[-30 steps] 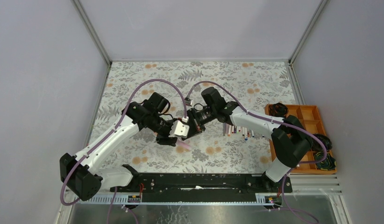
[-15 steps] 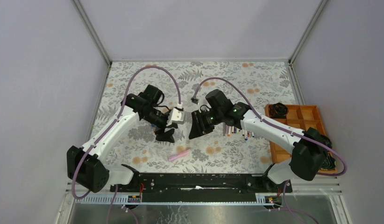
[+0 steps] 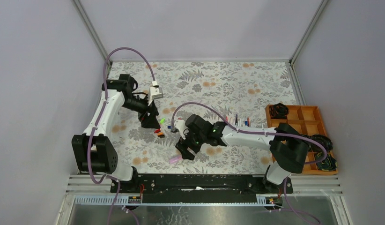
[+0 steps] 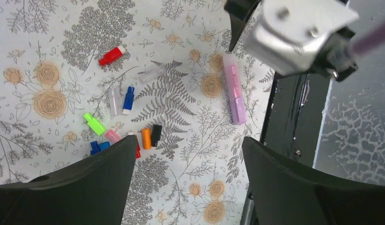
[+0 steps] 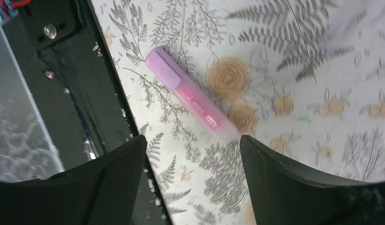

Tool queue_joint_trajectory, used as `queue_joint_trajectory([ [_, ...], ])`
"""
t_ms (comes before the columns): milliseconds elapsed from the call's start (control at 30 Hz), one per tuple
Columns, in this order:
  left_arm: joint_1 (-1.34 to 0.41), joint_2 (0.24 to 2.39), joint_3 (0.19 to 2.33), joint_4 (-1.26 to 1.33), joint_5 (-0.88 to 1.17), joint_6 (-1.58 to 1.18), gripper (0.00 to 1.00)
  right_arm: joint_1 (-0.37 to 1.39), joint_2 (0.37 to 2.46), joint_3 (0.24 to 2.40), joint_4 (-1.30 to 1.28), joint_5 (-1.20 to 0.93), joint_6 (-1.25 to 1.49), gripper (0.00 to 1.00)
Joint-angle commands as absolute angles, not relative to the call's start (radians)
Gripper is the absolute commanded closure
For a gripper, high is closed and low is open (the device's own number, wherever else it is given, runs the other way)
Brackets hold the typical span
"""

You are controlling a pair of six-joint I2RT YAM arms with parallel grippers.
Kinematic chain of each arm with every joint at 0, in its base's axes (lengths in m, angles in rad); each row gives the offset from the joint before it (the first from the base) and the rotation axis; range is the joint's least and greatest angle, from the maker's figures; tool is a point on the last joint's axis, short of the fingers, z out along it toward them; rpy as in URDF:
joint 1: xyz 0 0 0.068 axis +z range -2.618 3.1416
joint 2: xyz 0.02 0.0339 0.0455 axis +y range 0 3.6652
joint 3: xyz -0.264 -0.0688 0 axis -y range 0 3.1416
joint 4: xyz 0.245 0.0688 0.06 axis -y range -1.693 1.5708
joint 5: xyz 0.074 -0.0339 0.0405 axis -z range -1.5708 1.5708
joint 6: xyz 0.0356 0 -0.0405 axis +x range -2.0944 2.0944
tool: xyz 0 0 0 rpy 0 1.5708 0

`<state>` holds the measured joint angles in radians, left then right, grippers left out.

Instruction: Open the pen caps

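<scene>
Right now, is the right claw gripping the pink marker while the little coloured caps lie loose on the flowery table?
Not quite: the right claw is open and grips nothing. The pink marker lies flat on the flowery table below it, as the right wrist view shows. The little coloured caps do lie loose there.

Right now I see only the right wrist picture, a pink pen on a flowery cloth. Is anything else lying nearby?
Observer: Yes. The left wrist view shows loose caps, red, blue, green, orange and black, scattered apart from the pink pen.
Operator: Any more pens?
Observer: The top view shows a row of pens near the wooden tray.
Operator: Does the other claw hold anything?
Observer: No, the left gripper is open and empty.
</scene>
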<state>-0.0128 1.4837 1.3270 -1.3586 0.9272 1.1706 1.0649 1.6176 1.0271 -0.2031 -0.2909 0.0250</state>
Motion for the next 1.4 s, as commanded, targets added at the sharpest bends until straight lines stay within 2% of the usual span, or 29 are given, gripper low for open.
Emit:
queue_joint_trajectory([
  [0,0.0,1.448,1.343,-1.344,0.91,1.054,0.09,1.09,1.662,1.014,-0.051,-0.381,-0.306,0.16],
  [67,0.0,1.427,1.347,-1.318,0.901,1.011,0.09,1.091,1.692,1.022,-0.054,-0.415,-0.37,0.13],
  [300,0.0,1.382,1.365,-1.313,0.879,0.983,0.07,1.113,1.793,1.041,-0.103,-0.393,-0.505,0.14],
  [600,0.037,1.387,1.385,-1.349,0.86,1.0,0.05,1.125,1.847,1.02,-0.008,-0.347,-0.554,0.19],
  [800,0.063,1.386,1.395,-1.355,0.832,1.02,0.05,1.144,1.827,0.97,0.009,-0.33,-0.515,0.33],
  [967,0.066,1.403,1.42,-1.365,0.823,1.025,0.05,1.161,1.777,0.873,0.085,-0.288,-0.453,0.56],
  [1167,0.066,1.423,1.434,-1.389,0.843,1.034,0.06,1.182,1.718,0.806,0.128,-0.2,-0.393,0.7],
  [1367,0.063,1.379,1.333,-1.456,0.899,1.229,0.05,1.181,1.583,0.758,0.185,-0.149,-0.264,0.9],
])
